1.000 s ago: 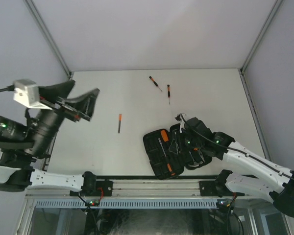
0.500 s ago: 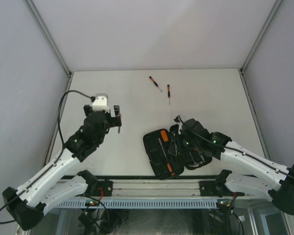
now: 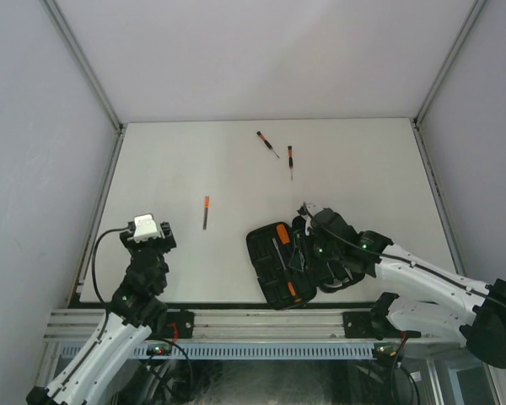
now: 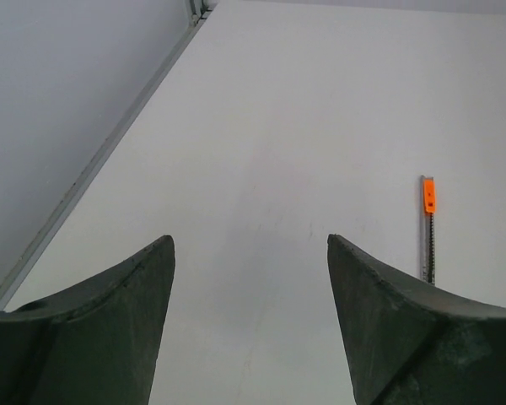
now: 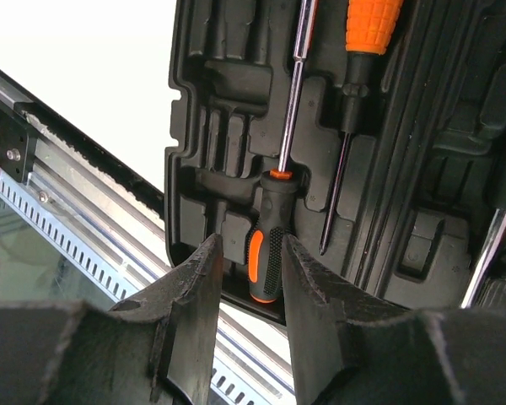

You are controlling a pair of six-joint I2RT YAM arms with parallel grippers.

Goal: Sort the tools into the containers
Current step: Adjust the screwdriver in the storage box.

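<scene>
White table [image 3: 169, 160] fills most of the overhead view, with work left on it. At the far left, the left pincer [image 4: 249, 245] sits low near its base, at about 7 o'clock on the table. Its jaws are spread and nothing is between them.

The loose utility knife lies flat at roughly 2 o'clock from that pincer, near it but apart. Its long axis runs from 12 to 6, with the orange end toward 12 and the dark body toward 6. The left arm is the nearer one, so a pickup probably calls for a reach forward and to the right, with the jaws set across the body.

Further right, two screwdrivers lie near each other toward 12 o'clock, well away from both arms.

The black case [image 5: 215, 110] lies open at about 5 o'clock on the table. The right pincer [image 5: 250, 245] hangs over it, its narrowed jaws above the handle of the seated screwdriver [image 5: 268, 245], which rests in a moulded slot with its shaft pointing to 12. The jaws are not pinching that handle.
</scene>
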